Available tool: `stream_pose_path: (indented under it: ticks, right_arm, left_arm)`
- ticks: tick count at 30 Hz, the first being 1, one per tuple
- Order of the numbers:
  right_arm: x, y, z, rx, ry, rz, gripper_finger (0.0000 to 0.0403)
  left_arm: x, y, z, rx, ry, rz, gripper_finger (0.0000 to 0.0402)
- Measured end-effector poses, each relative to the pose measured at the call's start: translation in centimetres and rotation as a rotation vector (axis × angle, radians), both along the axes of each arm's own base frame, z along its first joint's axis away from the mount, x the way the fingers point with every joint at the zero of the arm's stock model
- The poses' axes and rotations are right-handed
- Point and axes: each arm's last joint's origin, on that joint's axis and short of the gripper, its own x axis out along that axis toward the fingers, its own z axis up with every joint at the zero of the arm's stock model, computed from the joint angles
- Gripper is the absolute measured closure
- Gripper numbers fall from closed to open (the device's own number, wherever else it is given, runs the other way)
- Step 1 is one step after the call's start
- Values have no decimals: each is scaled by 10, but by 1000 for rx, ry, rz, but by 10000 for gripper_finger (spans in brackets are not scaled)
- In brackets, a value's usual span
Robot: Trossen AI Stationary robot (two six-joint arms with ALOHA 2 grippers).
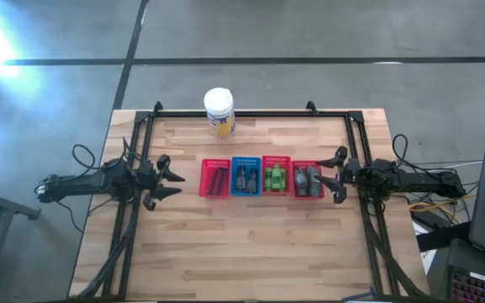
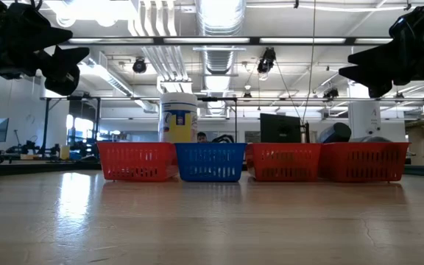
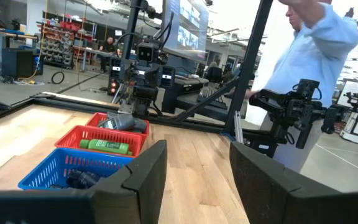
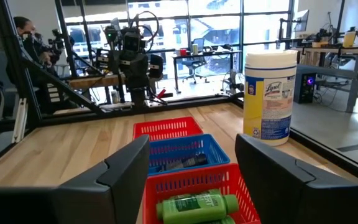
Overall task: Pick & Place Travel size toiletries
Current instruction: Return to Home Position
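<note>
The travel size toiletries lie in four mesh trays set in a row mid-table: dark flat pieces (image 1: 215, 180) in the left red tray, grey and dark items (image 1: 244, 178) in the blue tray, green packs (image 1: 275, 178) in a red tray, and grey tubes (image 1: 307, 179) in the right red tray. My left gripper (image 1: 172, 178) hangs open, level, left of the row. My right gripper (image 1: 327, 173) hangs open, level, right of it. A green bottle (image 4: 197, 205) shows just beyond the right fingers. Neither gripper holds anything.
A large white jar with a yellow label (image 1: 219, 112) stands at the table's far edge, behind the left red tray. Black frame rails (image 1: 251, 112) run along the far and side edges. Bare wood (image 1: 251, 244) lies in front of the trays. A person in a light shirt (image 3: 319, 56) stands beyond the table.
</note>
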Motion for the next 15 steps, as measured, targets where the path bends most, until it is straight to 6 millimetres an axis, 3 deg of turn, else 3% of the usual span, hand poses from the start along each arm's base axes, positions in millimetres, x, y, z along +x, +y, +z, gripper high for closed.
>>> stream_pose_path:
  ticks: [15]
  right_arm:
    - [0, 0, 0, 0, 1, 0, 177]
  left_arm:
    - [0, 0, 0, 0, 0, 0, 221]
